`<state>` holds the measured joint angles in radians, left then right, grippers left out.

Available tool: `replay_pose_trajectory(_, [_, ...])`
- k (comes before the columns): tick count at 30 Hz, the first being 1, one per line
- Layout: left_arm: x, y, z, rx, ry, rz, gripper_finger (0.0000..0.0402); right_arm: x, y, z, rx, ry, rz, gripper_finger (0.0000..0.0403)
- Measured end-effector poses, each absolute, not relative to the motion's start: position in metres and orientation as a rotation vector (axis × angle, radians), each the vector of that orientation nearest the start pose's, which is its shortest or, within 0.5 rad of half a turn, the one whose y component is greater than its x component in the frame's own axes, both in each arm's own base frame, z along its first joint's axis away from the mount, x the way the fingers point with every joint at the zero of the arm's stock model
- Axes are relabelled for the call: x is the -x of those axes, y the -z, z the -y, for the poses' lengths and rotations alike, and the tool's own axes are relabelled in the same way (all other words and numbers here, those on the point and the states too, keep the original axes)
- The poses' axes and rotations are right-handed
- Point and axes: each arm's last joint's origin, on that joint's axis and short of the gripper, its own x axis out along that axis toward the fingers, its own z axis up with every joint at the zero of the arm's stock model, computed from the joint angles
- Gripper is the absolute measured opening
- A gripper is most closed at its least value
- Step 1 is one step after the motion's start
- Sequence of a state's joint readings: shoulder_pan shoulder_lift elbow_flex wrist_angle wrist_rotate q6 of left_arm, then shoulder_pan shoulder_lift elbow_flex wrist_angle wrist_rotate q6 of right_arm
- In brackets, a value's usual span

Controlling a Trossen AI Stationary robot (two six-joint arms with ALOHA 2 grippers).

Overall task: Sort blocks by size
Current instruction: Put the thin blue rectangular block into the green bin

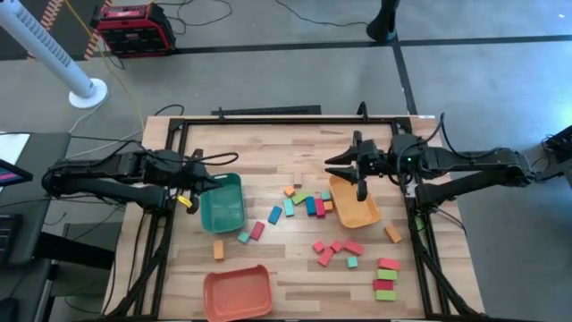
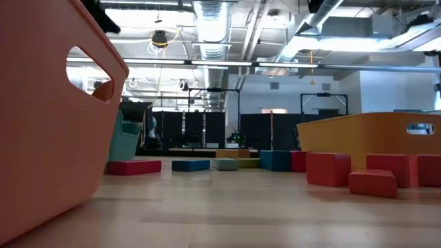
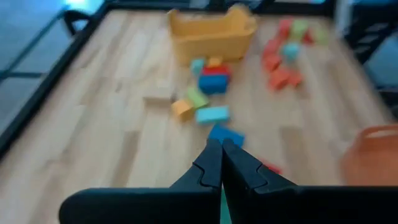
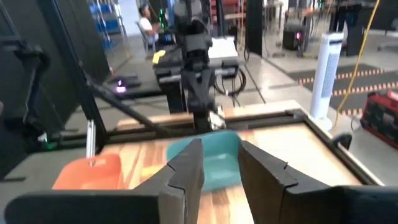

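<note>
While both hands move empty, the left shut, the right part open: blocks (image 1: 315,207) small, multicoloured, cubes to flat bars, scattered.

Evenly lit from overhead, sharp from above, soft and smeared at the wrists.

Lit by bright ceiling fixtures (image 2: 210,21), seen glaring white in the low view against a dim room beyond. Only faint, short shadows under the blocks (image 1: 308,204) on the pale wooden table (image 1: 295,152) in the high view; no hard glare on the wood. In the low view, blurred to a flat orange mass at the near salmon-red tray (image 2: 48,124), sharper farther back. Strongly motion-blurred across the left wrist view, with the yellow-orange tray (image 3: 211,31) smeared. Softly blurred in the right wrist view too, teal tray (image 4: 214,158) hazy.
</note>
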<state>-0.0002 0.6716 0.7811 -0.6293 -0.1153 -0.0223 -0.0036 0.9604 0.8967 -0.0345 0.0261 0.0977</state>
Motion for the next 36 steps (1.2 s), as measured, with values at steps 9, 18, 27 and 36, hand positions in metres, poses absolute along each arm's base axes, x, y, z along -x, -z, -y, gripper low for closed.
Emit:
replay_pose_trajectory(9, [-0.190,-0.269,-0.002,-0.128,-0.112,-0.765,0.0087,-0.212,-0.344,0.001,-0.113,0.041,-0.211,0.0133])
replay_pose_trajectory(18, [-0.257,-0.229,0.014,-0.278,0.051,-0.862,0.0189,-0.202,-0.331,0.001,-0.126,0.052,-0.368,0.0133])
replay_pose_trajectory(27, [-0.318,-0.206,0.022,-0.269,0.064,-0.964,0.0188,-0.185,-0.324,-0.001,-0.197,0.067,-0.490,0.0133])
replay_pose_trajectory(36, [-0.349,-0.174,0.026,-0.007,-0.085,-1.075,0.0188,-0.179,-0.319,-0.010,-0.200,0.031,-0.568,0.0133])
